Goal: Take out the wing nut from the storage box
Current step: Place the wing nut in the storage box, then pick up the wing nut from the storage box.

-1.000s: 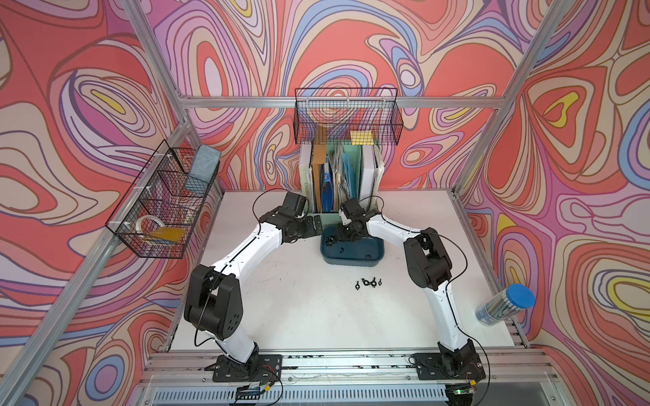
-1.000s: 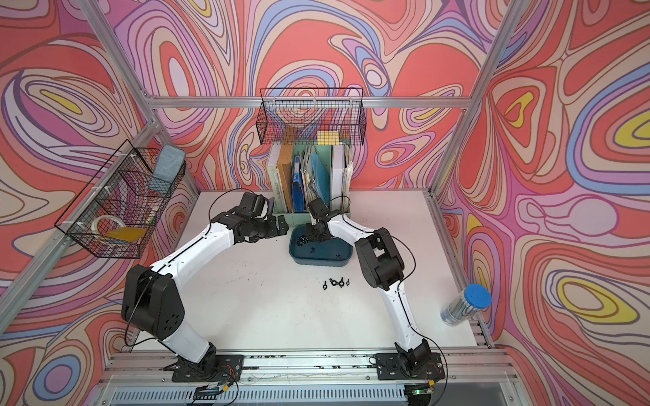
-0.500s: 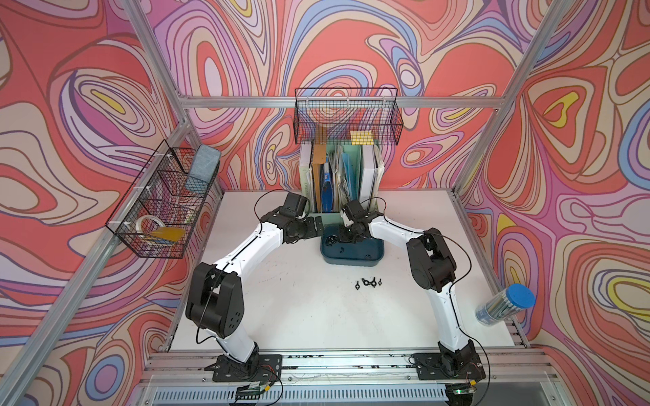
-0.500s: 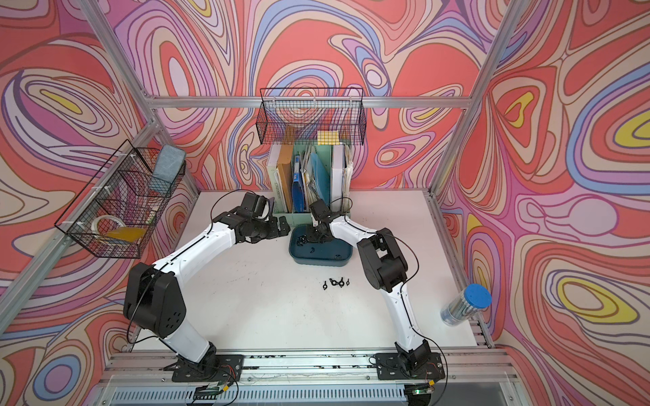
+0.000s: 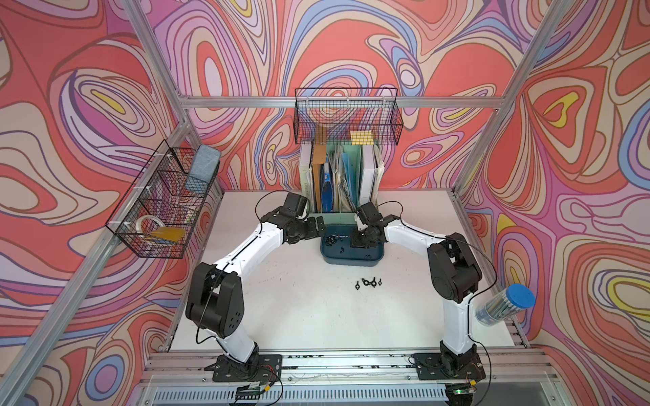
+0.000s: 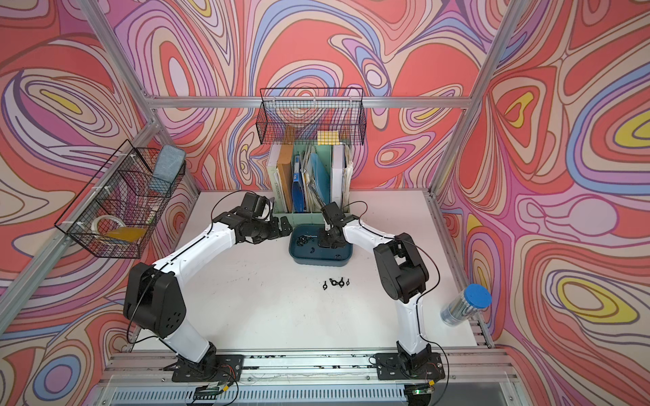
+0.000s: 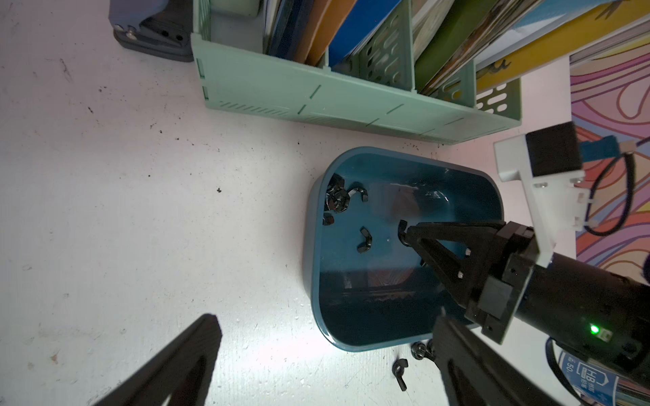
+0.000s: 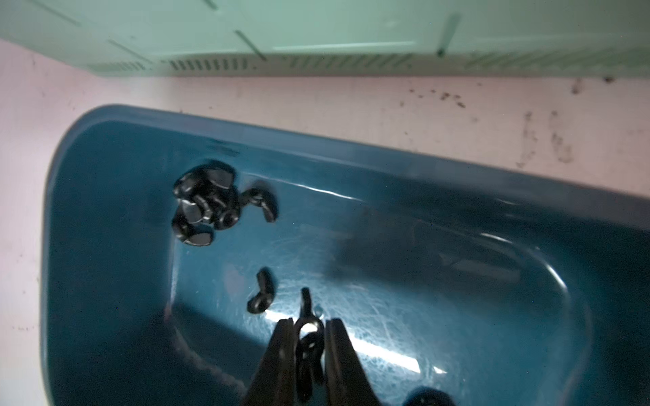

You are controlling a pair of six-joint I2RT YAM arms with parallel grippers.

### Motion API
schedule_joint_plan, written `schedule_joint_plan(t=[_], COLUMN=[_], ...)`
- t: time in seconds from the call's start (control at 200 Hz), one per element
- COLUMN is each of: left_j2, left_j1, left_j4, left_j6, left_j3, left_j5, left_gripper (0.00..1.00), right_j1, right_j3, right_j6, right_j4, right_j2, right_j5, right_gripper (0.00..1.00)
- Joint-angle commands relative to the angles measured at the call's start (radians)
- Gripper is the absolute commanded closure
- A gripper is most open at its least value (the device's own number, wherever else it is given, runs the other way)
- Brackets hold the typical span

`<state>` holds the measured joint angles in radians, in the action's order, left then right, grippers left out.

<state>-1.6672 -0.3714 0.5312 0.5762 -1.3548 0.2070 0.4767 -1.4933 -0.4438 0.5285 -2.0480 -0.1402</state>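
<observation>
Your left gripper hangs wide apart and empty just beside the left end of the storage box. If it drifts inward it could knock the rim and shift the box while the other hand works in it. Inside, a heap of nuts sits in the left corner. A loose nut lies just beside the tips of the right gripper, so a sideways sweep on the way out may drag it along. The wing nut you want is inside the box, caught between the right gripper's narrow fingers, one wing poking past the tips. That hold looks shallow to me. The piece is small, hard and curved, so a jerk or any slackening could let it twist free and drop back in. Lift straight, clear the rim, and mind the file holder close behind.
</observation>
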Motion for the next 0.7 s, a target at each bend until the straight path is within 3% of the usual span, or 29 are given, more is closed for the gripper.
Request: schedule_joint_plan(t=[0.0,0.18,0.691], left_j2=[0.000,0.004,-0.034], left_j1=[0.008,0.009,0.007], left_j4=[-0.007,-0.009,-0.025], left_j6=[0.004,0.004,-0.006], left_j3=[0.013,0.018,0.016], left_j5=[0.021,0.026,0.073], left_gripper=[0.01,0.01,0.11], right_j1=[-0.003,-0.004,-0.025], right_j3=[0.000,-0.020,0.001], right_j6=[-0.008,0.001,-0.011], right_j4=[-0.011,0.005,0.078], right_j2=[0.011,0.012,0.043], right_j5=[0.016,0.040,0.142], right_gripper=[0.64,0.59,0.65])
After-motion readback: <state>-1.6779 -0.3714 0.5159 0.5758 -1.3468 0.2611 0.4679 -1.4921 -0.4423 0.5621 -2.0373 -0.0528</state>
